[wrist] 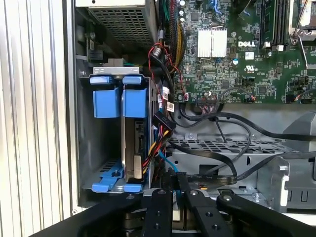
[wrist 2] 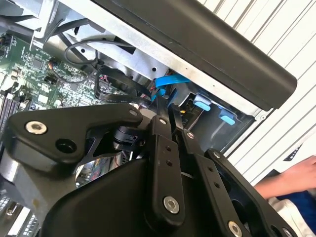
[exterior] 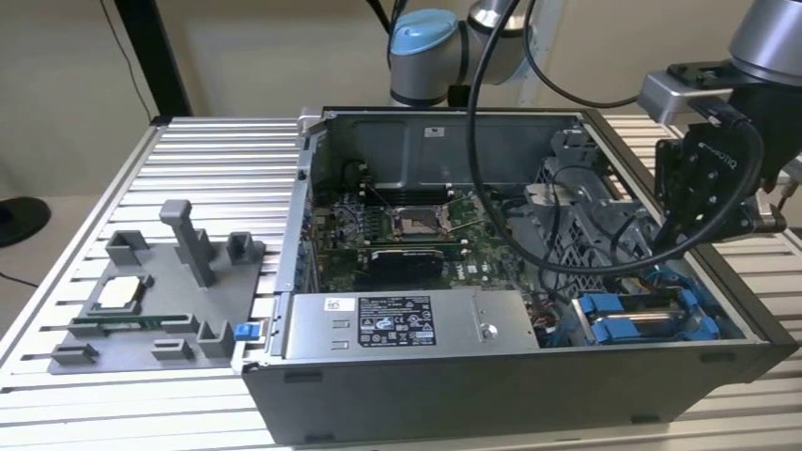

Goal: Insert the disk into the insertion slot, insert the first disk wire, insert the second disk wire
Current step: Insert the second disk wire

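Your disk (wrist: 132, 148) sits in the insertion slot (wrist: 88, 143), on edge, in the compartment nearer the mobo (wrist: 232, 64). Its blue tabs (wrist: 134, 101) are at both ends. The compartment next to it, on the case-wall side, carries a blue frame (wrist: 106, 98) of its own.

Just beside the disk's edge you've got a black connector (wrist: 161, 121) w/ red, yellow and black wires. A blue cable (wrist: 166, 160) runs close by. Can't tell whether either is plugged into the disk.

The gripper (wrist: 176, 183) is near that cable bundle, over the metal floor of the case. Its fingers are drawn together w/ barely a gap. Can't tell if anything is pinched between them.

In the exterior view the arm hangs above the bay corner of the computer case (exterior: 501, 395), at the exterior view's right. The power-supply box (exterior: 394, 324) lies next to the bay, towards the exterior view's left. The case stands on a slatted table (exterior: 213, 160), and a grey fixture (exterior: 163, 310) w/ parts sits well apart at the exterior view's left.

In the second wrist view a person's hand (wrist 2: 291, 180) rests outside the case, on the slats.
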Controlling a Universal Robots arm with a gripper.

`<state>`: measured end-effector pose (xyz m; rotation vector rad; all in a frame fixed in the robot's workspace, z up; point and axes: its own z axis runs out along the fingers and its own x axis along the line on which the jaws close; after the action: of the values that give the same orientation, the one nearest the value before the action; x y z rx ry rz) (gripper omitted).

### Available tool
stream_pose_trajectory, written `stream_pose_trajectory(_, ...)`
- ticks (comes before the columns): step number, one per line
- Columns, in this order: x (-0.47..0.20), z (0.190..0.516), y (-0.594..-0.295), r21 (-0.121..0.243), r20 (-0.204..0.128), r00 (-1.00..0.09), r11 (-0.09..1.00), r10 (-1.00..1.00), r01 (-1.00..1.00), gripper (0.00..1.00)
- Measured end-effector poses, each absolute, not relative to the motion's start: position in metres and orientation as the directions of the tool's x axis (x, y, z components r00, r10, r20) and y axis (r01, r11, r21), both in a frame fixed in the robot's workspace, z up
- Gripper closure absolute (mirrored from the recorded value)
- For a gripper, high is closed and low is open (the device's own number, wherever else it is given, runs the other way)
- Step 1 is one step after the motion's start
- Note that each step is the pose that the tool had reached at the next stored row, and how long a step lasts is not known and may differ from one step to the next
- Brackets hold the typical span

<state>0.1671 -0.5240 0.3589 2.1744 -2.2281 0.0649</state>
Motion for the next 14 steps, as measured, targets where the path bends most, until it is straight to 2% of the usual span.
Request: stream_pose_trajectory(14, 0.152, 0.359, -0.531, -0.012, 0.040, -0.025, 0.024, -0.999, -1.000, 1.00)
